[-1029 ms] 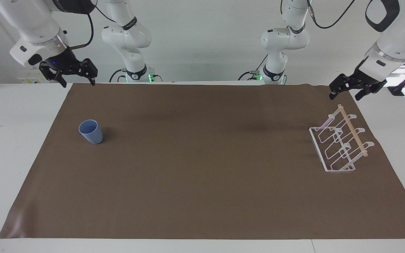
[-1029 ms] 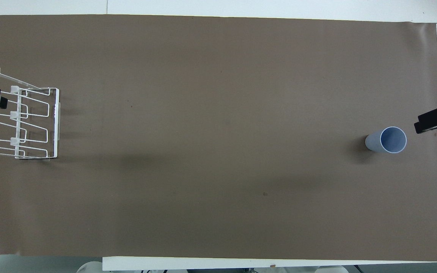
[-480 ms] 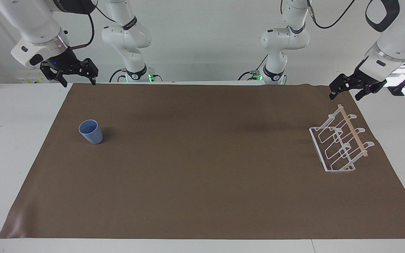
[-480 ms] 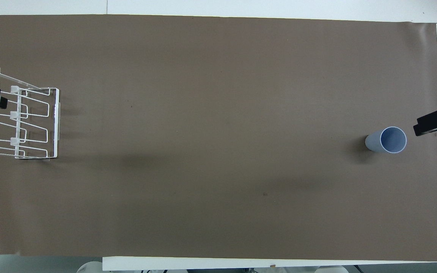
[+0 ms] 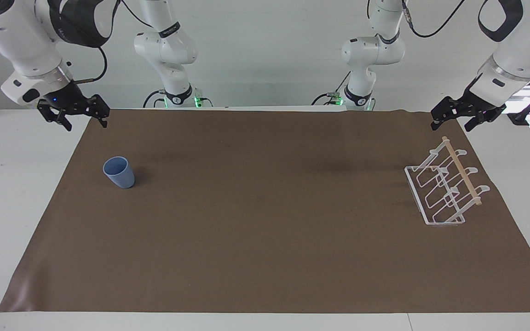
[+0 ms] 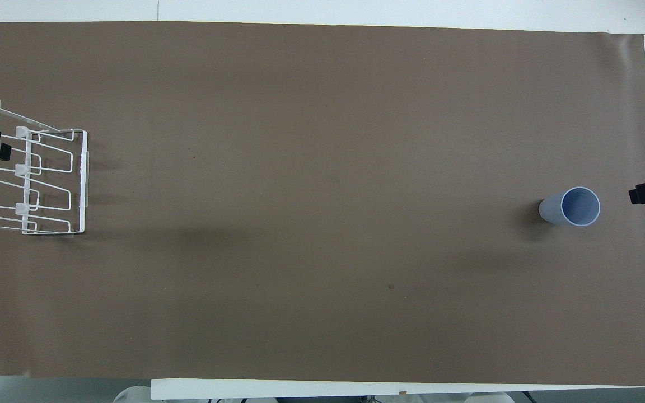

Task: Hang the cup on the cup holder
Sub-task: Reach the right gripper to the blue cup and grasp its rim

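Since the earlier frames the right gripper (image 5: 72, 120) has shifted outward toward the right arm's end of the counter and now hangs in the air over the edge of the brown mat (image 5: 265, 257), fingers apart and holding nothing; the cup and cup holder have not moved. The left gripper (image 5: 466, 119) waits, fingers apart, over the mat corner close to the cup holder (image 5: 444, 188). Nothing stands between the cup (image 5: 119, 172) and the holder, which are well apart at the two ends of the mat. The cup is a plain light-blue tapered tumbler, upright, mouth up, toward the right arm's end. The overhead view shows its empty interior (image 6: 580, 206) and only a fingertip of each gripper at the frame edges; the facing view shows both grippers whole.
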You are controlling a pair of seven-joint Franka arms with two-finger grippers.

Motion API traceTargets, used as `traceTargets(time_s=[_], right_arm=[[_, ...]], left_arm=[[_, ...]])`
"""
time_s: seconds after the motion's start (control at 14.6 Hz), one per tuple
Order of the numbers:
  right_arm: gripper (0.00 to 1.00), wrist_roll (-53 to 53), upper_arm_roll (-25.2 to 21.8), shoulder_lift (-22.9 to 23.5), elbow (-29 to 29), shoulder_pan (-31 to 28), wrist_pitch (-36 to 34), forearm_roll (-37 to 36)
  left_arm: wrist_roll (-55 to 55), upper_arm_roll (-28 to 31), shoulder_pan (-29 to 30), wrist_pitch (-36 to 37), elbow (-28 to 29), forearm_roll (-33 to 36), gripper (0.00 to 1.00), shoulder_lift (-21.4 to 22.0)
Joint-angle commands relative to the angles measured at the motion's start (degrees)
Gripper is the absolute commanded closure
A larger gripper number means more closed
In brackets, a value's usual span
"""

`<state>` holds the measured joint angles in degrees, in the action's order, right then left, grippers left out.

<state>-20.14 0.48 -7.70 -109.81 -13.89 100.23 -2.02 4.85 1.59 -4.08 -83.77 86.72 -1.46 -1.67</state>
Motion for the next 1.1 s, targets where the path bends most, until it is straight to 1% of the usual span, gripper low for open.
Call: traceTargets(time_s=[0.0,0.07,0.14,0.34,0.62,0.75,0.89,1.03], right_arm=[[0.00,-2.61,0.49,-0.22,-7.41,-0.96,8.20,-0.18],[0.00,-3.15,0.58,1.10,-9.00,-3.06,10.75,0.00],[0.00,-3.24,0.58,3.02,-9.80,-3.60,12.95,0.09],[0.00,-2.80,0.58,7.25,-9.80,-4.13,15.25,0.53],[0.00,-3.06,0.58,7.44,-12.09,-4.13,15.87,1.05],[0.01,-3.24,0.58,8.48,-12.18,-4.13,17.71,1.05],[0.02,-3.76,0.58,10.07,-12.26,-4.22,18.33,1.05],[0.06,-5.52,0.58,10.16,-12.79,-4.40,18.51,1.05]], left_arm=[[-0.63,0.17,-0.06,0.36,0.73,-0.03,0.00,0.88],[-0.63,0.17,-0.06,0.45,0.73,-0.03,0.00,0.88],[-0.63,0.17,-0.06,0.36,0.73,-0.03,0.00,0.88],[-0.54,0.08,-0.06,0.36,0.73,-0.03,0.00,0.88],[-0.63,0.08,-0.06,0.36,0.73,-0.03,0.00,0.88],[-0.63,0.08,-0.06,0.36,0.73,-0.03,0.00,0.88],[-0.63,0.08,-0.06,0.36,0.73,-0.03,0.00,0.88],[-0.63,0.08,-0.06,0.36,0.73,-0.03,0.00,0.88]])
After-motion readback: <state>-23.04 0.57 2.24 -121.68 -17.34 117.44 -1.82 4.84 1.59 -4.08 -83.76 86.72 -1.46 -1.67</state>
